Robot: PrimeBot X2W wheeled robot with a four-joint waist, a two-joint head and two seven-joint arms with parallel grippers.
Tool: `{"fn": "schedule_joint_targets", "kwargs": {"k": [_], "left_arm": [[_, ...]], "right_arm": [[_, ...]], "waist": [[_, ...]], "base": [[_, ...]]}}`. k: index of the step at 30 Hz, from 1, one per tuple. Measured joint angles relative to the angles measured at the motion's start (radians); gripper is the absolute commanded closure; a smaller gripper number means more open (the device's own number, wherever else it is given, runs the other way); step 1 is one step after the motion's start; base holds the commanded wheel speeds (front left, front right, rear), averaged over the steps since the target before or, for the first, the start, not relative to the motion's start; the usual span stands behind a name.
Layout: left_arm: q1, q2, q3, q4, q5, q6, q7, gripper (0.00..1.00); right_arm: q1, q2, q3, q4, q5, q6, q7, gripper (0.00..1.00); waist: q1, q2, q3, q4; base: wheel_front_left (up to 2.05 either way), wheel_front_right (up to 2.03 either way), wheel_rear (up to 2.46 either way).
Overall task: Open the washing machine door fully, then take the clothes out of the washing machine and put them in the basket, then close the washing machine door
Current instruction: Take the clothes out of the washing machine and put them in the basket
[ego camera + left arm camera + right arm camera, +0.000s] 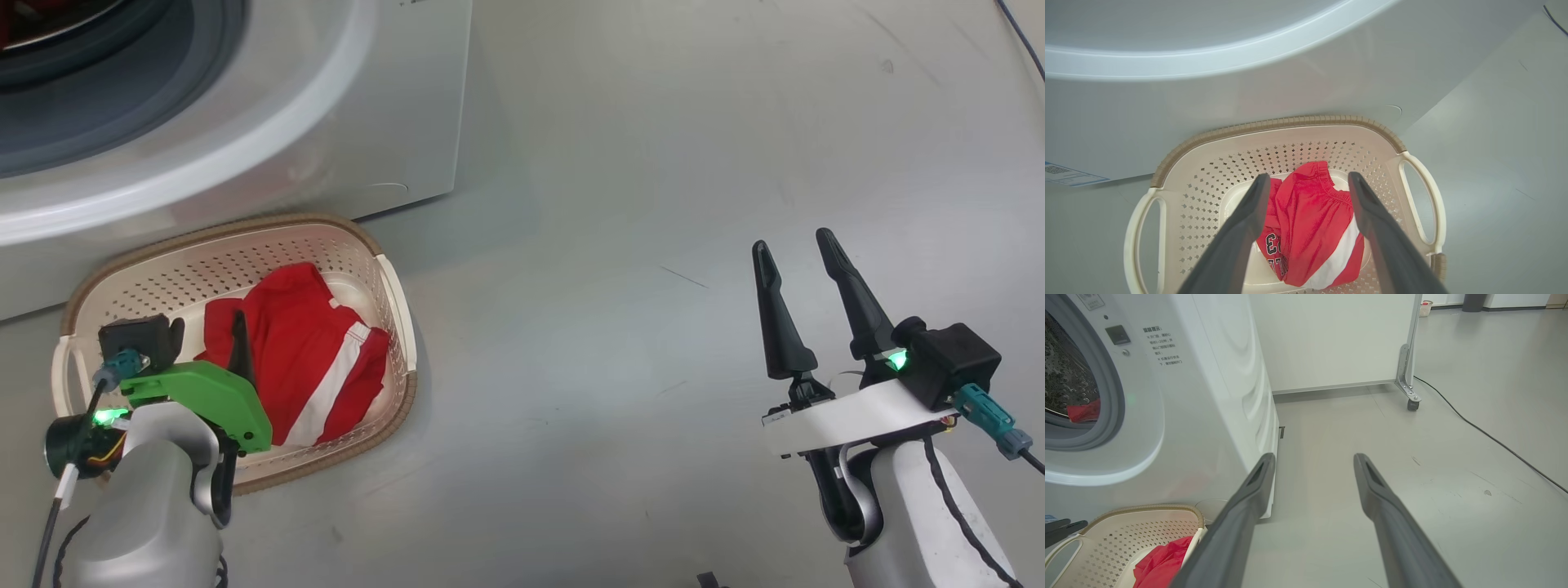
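**Clothes in basket; both finger pairs spread**

Left gripper (pixel 1308 179): fingers apart, clothes (pixel 1310 232) below and between them, inside the basket (pixel 1274 123), beside the washing machine (pixel 392 106) front. Right gripper (pixel 793 241): fingers apart, bare floor (pixel 612 327) ahead, the machine's corner edge leftward.

Washing machine (pixel 269 131) is cut off by 2 edges, top & left. Clothes (pixel 1310 220) print is half folded under, can't read it. Basket (pixel 1274 124) near side cut off. Label (pixel 1163 347) words too tiny.
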Motion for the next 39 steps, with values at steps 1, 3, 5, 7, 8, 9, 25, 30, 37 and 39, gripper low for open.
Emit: {"fn": "schedule_joint_targets", "kwargs": {"k": [1,3,5,7,8,9,25,30,37,39], "left_arm": [[0.000,-0.003,0.003,0.001,0.001,-0.001,-0.015,0.00],[0.001,-0.012,0.003,0.006,-0.004,-0.007,-0.038,0.00],[0.003,-0.022,0.003,0.007,-0.003,-0.007,-0.070,0.00],[0.006,-0.027,0.004,0.006,-0.004,-0.008,-0.098,0.00],[0.009,-0.028,0.003,0.005,-0.003,-0.009,-0.106,0.00],[0.013,-0.029,0.003,0.004,-0.003,-0.009,-0.106,0.00],[0.110,-0.053,0.001,-0.198,0.021,-0.026,-0.131,0.00],[0.144,-0.053,0.012,-0.308,0.051,-0.024,-0.131,0.00],[0.249,-0.053,0.015,-0.402,0.077,-0.016,-0.131,0.00],[0.276,-0.053,0.016,-0.430,0.080,-0.011,-0.131,0.00]], "right_arm": [[0.000,0.000,-0.003,0.002,0.000,0.000,0.000,0.00],[0.000,0.000,-0.006,0.009,0.000,0.000,0.000,0.00],[0.001,0.000,-0.009,0.015,-0.001,0.000,0.000,0.00],[0.002,0.000,-0.013,0.017,-0.002,0.000,0.000,0.00],[0.002,0.000,-0.013,0.018,-0.004,0.000,0.000,0.00],[0.003,-0.001,-0.015,0.020,-0.007,0.000,0.000,0.00],[0.077,-0.034,-0.042,0.055,-0.039,0.000,0.000,0.00],[0.104,-0.047,-0.041,0.058,-0.056,0.000,0.000,0.00],[0.148,-0.048,-0.040,0.063,-0.064,0.000,0.000,0.00],[0.156,-0.048,-0.040,0.064,-0.065,0.000,0.000,0.00]], "waist": [[0.0000,0.0000,-0.005,0.004],[0.0000,0.0000,-0.016,0.011],[0.0000,0.0000,-0.028,0.019],[0.0000,0.0000,-0.041,0.028],[0.0000,0.0000,-0.047,0.033],[0.0000,0.0000,-0.054,0.039],[0.0000,0.0000,-0.187,0.147],[0.0000,0.0000,-0.236,0.181],[0.0000,0.0000,-0.305,0.222],[0.0000,0.0000,-0.323,0.233]], "base": [[0.00,0.00,0.00],[0.00,0.00,0.00],[0.00,0.00,0.00],[0.00,0.00,0.00],[0.00,0.00,0.00],[0.00,0.00,0.00],[0.00,0.00,0.00],[0.00,0.00,0.00],[0.00,0.00,0.00],[0.00,0.00,0.00]]}}
